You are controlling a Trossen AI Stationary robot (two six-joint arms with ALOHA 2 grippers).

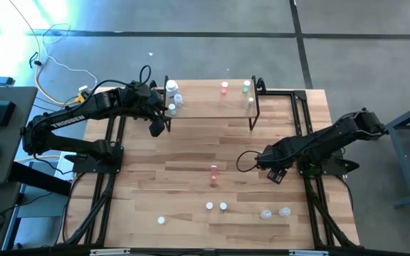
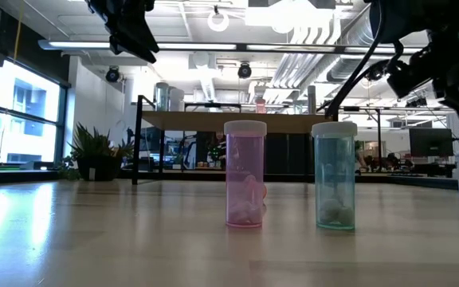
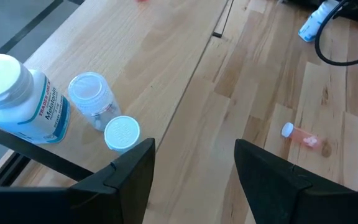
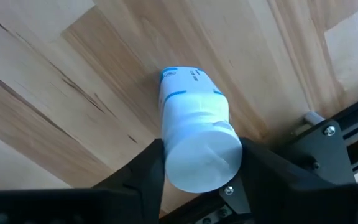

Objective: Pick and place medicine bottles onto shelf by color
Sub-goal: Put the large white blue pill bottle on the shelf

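Right gripper [image 4: 197, 171] at table's right side, fingers clasping white bottle [image 4: 194, 134] standing on tabletop. Left gripper [image 3: 194, 168] released, above shelf's [image 1: 212, 103] left end, near bottles there.

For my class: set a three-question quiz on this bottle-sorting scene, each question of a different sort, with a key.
1. True or false: the left gripper holds a bottle.
2. Which bottle is between the fingers of the right gripper? A. pink bottle B. white bottle with blue label C. green bottle
3. Fill in: the big white bottle marked Melatonin stands on the ____.

Key
1. False: its fingers are apart over the shelf, empty.
2. B: the white bottle with blue label stands upright on the table.
3. shelf
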